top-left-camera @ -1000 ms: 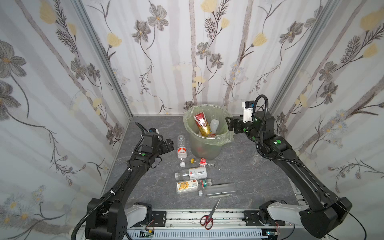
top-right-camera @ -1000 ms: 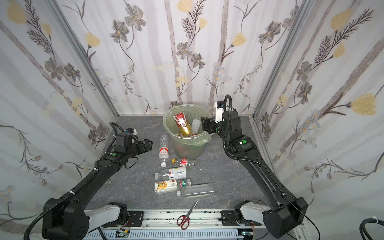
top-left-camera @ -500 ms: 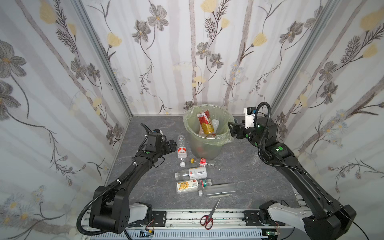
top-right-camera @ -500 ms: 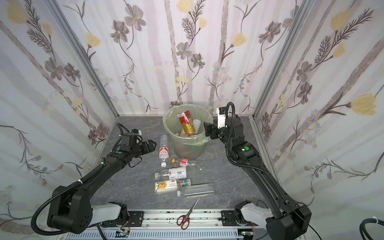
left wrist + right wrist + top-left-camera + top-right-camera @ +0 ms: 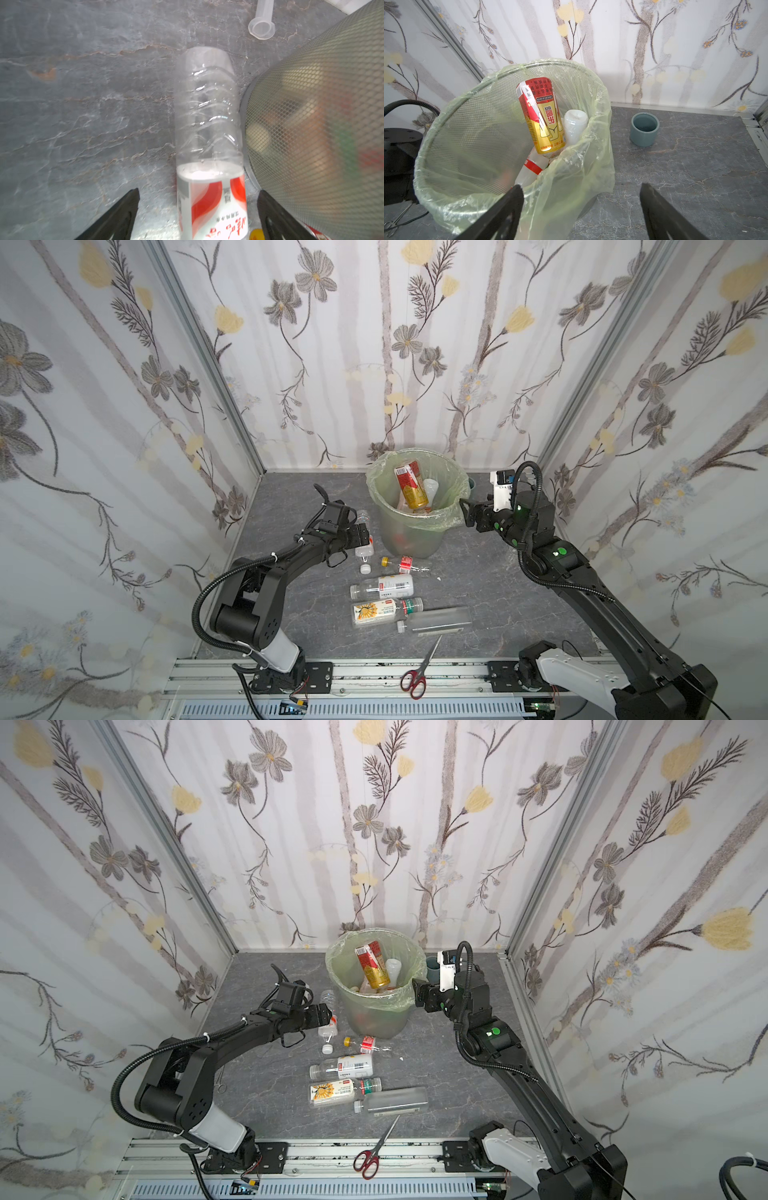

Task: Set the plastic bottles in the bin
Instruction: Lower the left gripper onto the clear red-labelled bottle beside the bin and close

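Bottles lie before the bin, scissors before those; a cup stands right, perhaps slightly behind.

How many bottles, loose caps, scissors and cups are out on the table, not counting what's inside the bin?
Bottles: 5
Loose caps: 0
Scissors: 1
Cup: 1
Total: 7
A pale tube near the bin, seen only in the left wrist view, is left out.

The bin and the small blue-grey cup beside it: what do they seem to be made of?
The bin: fine grey wire mesh, probably metal, its grid showing through a thin, glossy, pale green plastic bag. The cup: likely glazed ceramic, judging by its thick wall and soft, even sheen; plastic is possible.
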Action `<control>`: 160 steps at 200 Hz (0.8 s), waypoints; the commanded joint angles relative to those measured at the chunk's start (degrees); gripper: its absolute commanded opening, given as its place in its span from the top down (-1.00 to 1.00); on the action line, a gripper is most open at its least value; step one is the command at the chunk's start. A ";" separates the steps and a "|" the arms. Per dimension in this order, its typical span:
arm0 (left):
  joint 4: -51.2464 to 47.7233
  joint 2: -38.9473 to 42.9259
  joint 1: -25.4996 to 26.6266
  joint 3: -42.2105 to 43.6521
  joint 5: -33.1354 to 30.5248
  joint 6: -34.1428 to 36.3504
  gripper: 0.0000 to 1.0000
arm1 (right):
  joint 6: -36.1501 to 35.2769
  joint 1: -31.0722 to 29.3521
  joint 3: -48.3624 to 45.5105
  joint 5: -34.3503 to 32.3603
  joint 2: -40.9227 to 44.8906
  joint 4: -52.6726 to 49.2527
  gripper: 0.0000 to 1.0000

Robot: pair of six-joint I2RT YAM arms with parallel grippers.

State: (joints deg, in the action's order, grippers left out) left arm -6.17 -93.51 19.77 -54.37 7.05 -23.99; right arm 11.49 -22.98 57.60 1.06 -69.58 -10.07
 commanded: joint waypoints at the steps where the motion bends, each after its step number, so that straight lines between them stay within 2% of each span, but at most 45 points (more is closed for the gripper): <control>1: 1.52 -2.97 0.51 -2.83 -0.81 0.56 -0.81 | 0.18 0.16 -0.71 0.57 0.58 2.28 -0.76; 46: 1.34 -9.13 1.43 -6.13 -0.78 -0.23 -0.75 | 0.14 0.91 -2.00 0.61 1.80 2.33 -0.77; 118: 1.16 -11.76 1.57 -5.96 -1.93 -0.87 -0.62 | 0.16 2.02 -3.28 1.39 2.26 2.69 -0.77; 160: 1.05 -12.19 1.64 -5.40 -2.42 -0.71 -0.41 | 0.16 2.21 -3.35 1.43 2.43 2.71 -0.77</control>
State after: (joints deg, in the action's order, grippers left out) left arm -5.74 -105.56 21.34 -60.07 5.72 -24.21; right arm 11.51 -20.86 54.37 2.11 -67.33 -9.76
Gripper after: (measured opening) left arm 0.733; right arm 0.884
